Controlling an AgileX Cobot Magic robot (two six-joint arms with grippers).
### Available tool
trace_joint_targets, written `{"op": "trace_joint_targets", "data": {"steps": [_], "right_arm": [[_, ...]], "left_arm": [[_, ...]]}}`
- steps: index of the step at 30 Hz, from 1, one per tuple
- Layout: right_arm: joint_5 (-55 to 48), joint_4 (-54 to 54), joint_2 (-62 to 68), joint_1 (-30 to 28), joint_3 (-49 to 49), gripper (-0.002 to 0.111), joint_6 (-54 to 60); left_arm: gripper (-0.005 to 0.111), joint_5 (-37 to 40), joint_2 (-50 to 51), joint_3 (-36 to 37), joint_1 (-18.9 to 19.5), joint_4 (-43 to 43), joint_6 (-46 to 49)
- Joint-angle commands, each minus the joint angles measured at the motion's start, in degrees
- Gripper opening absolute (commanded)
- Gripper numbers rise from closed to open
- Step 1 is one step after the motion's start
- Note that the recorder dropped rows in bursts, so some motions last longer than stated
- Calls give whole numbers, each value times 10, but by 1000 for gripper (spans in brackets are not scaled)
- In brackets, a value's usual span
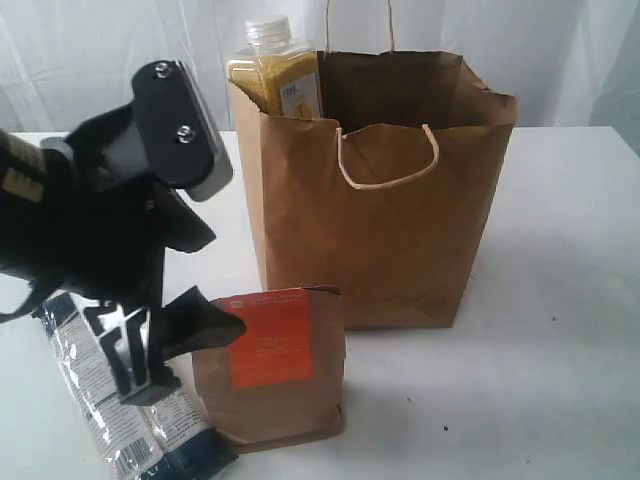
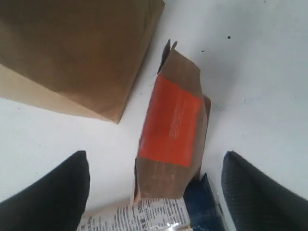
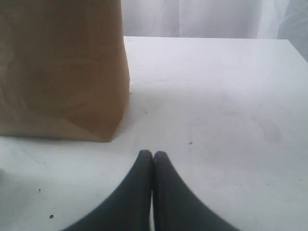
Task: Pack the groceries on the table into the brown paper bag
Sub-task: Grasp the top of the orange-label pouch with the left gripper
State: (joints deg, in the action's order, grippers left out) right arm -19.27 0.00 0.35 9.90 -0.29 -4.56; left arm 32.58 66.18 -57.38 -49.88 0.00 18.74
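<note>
The brown paper bag point(image 1: 380, 200) point(image 2: 72, 53) point(image 3: 57, 72) stands upright on the white table point(image 1: 560, 300). A yellow-grain bottle with a white cap point(image 1: 275, 75) rises above the bag's left rim, its lower part hidden by the bag's wall. In front of the bag stands a brown orange-labelled pouch point(image 1: 270, 365) point(image 2: 171, 130). Beside it lies the long clear-and-navy noodle packet point(image 1: 120, 410) point(image 2: 144, 216). My left gripper point(image 1: 200, 280) point(image 2: 156, 159) hangs open above the pouch and packet, holding nothing. My right gripper point(image 3: 153, 155) is shut and empty, low over the table point(image 3: 216, 96) beside the bag.
A white curtain point(image 1: 100, 50) hangs behind the table. The left arm's black body point(image 1: 90, 220) fills the left of the exterior view and hides part of the noodle packet. A few dark specks point(image 3: 191, 142) dot the tabletop to the right of the bag.
</note>
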Motion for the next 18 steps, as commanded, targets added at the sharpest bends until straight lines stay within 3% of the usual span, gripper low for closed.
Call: {"op": "trace_joint_targets", "data": {"steps": [1,12,14,18], "right_arm": [[1,0,-3,-2,3,0,-2],[1,0,-3,-2,3,0,-2],[1,0,-3,-2,3,0,-2],[1,0,-3,-2,3,0,-2]], "left_arm": [[77,-46,33,0,-2,-15,13],[75,-69,109,0,-2,-26,12],[68,-74,124,0,-2,-28,9],[38,-72,149,0,-2,-29,3]]}}
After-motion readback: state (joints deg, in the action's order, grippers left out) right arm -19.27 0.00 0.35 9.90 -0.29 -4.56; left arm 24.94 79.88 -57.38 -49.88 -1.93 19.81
